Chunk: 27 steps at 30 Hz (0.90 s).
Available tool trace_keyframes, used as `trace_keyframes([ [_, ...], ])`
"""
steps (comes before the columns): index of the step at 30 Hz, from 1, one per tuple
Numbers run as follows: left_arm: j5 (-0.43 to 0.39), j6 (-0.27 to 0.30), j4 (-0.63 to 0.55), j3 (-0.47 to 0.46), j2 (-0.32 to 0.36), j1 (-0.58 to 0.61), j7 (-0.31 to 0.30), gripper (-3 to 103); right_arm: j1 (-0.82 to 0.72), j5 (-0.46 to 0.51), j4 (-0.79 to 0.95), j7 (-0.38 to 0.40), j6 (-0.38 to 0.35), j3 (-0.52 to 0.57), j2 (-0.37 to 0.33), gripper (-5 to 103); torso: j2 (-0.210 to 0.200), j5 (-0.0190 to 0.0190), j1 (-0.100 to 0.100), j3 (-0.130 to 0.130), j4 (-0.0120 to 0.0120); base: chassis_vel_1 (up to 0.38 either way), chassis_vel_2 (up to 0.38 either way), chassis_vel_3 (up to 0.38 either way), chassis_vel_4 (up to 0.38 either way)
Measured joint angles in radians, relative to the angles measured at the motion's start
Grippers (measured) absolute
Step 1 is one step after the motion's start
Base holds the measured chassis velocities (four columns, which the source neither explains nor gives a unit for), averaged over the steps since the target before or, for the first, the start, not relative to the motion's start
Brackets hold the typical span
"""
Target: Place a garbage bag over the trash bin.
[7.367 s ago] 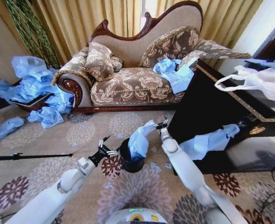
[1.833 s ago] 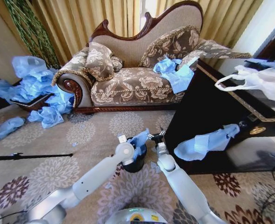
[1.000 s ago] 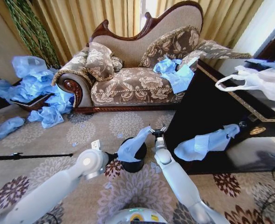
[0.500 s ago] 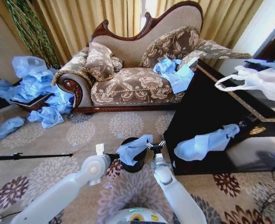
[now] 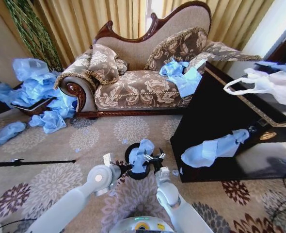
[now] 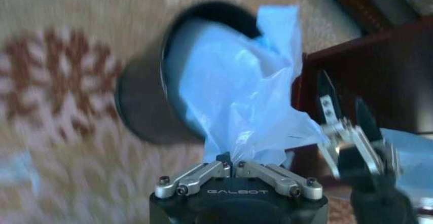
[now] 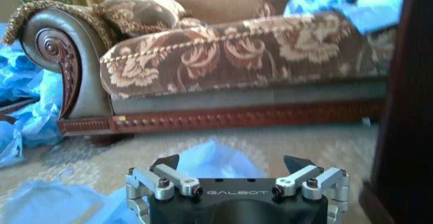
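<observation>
Left gripper (image 6: 230, 164) pinches the garbage bag (image 5: 141, 154) at the trash bin's (image 5: 128, 154) near rim; bag drapes across the bin mouth, long axis running away toward the sofa (image 5: 143, 87). Right gripper (image 5: 153, 158), jaws spread, empty, sits just beside the bin's right rim, equally near.

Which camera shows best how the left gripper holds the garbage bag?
Left wrist view: the left gripper is shut on the garbage bag above the trash bin. In the head view it looks small; the right wrist view shows only bag.
</observation>
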Motion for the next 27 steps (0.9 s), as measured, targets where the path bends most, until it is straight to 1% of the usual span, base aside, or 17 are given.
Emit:
trace_keyframes([
  [2,-0.016,-0.021,0.003,-0.026,-0.029,0.043,0.0,0,-0.041,0.037,0.053,0.004,-0.021,0.003,-0.027,100,0.0,0.0002,0.0,0.0,0.0003,0.0,0.0,0.0,0.0],
  [4,-0.003,-0.033,0.001,-0.036,-0.039,0.07,0.017,0,-0.064,0.062,0.084,0.007,-0.032,0.006,-0.044,100,0.0,0.0001,0.0,0.0,0.0009,0.0,0.0,0.0,0.0],
  [5,0.015,-0.04,-0.004,-0.041,-0.043,0.088,0.033,0,-0.077,0.08,0.101,0.01,-0.041,0.009,-0.054,100,0.0,-0.0003,0.0,0.0,0.0009,0.0,0.0,0.0,0.0],
  [7,0.074,-0.068,-0.026,-0.056,-0.048,0.13,0.1,0,-0.106,0.142,0.14,0.022,-0.067,0.012,-0.077,100,0.0,0.0002,0.0,0.0,0.0007,0.0,0.0,0.0,0.0],
  [8,0.074,-0.068,-0.026,-0.056,-0.048,0.13,0.1,0,-0.106,0.142,0.14,0.022,-0.067,0.012,-0.077,100,0.0,0.0002,0.0,0.0,0.0007,0.0,0.0,0.0,0.0],
  [10,0.082,-0.091,-0.044,-0.065,-0.052,0.152,0.132,0,-0.11,0.181,0.15,0.032,-0.083,0.014,-0.09,100,0.0,0.0002,0.0,0.0,0.0007,0.0,0.0,0.0,0.0],
  [12,0.119,-0.098,-0.051,-0.062,-0.048,0.175,0.17,0,-0.106,0.208,0.15,0.043,-0.097,0.019,-0.095,100,0.0,0.0,0.0,0.0,0.0007,0.0,0.0,0.0,0.0],
  [13,0.119,-0.098,-0.051,-0.062,-0.048,0.175,0.17,0,-0.106,0.208,0.15,0.043,-0.097,0.019,-0.095,100,0.0,0.0,0.0,0.0,0.0007,0.0,0.0,0.0,0.0],
  [14,0.138,-0.098,-0.052,-0.06,-0.045,0.184,0.185,0,-0.103,0.219,0.15,0.046,-0.102,0.02,-0.096,100,0.0,0.0001,0.0,0.0,0.0006,0.0,0.0,0.0,0.0],
  [15,0.175,-0.098,-0.054,-0.056,-0.038,0.195,0.211,0,-0.094,0.246,0.153,0.053,-0.114,0.018,-0.097,103,0.0,0.0001,0.0,0.0,0.0008,0.0,0.0,0.0,0.0],
  [16,0.203,-0.098,-0.054,-0.052,-0.034,0.199,0.229,0,-0.089,0.262,0.158,0.057,-0.121,0.015,-0.098,103,0.0,0.0001,0.0,0.0,0.0009,0.0,0.0,0.0,0.0],
  [17,0.203,-0.098,-0.054,-0.052,-0.034,0.199,0.229,0,-0.089,0.262,0.158,0.057,-0.121,0.015,-0.098,103,0.0,0.0001,0.0,0.0,0.0009,0.0,0.0,0.0,0.0],
  [18,0.236,-0.098,-0.053,-0.047,-0.033,0.201,0.246,0,-0.085,0.277,0.165,0.058,-0.13,0.011,-0.101,100,0.0,0.0001,0.0,0.0,0.0009,0.0,0.0,0.0,0.0],
  [20,0.328,-0.107,-0.035,-0.031,-0.033,0.195,0.308,0,-0.081,0.313,0.191,0.059,-0.151,0.002,-0.114,93,0.0,0.0,0.0,0.0,0.0008,0.0,0.0,0.0,0.0],
  [21,0.328,-0.107,-0.035,-0.031,-0.033,0.195,0.308,0,-0.081,0.313,0.191,0.059,-0.151,0.002,-0.114,93,0.0,0.0,0.0,0.0,0.0008,0.0,0.0,0.0,0.0],
  [24,0.379,-0.129,-0.004,-0.013,-0.045,0.172,0.369,0,-0.089,0.355,0.223,0.055,-0.172,-0.009,-0.143,90,0.0,-0.0002,0.0,0.0,0.0006,0.0,0.0,0.0,0.0],
  [27,0.386,-0.132,0.006,-0.006,-0.05,0.163,0.383,0,-0.091,0.361,0.228,0.046,-0.175,-0.014,-0.157,90,0.0,0.0,0.0,0.0,0.0005,0.0,0.0,0.0,0.0],
])
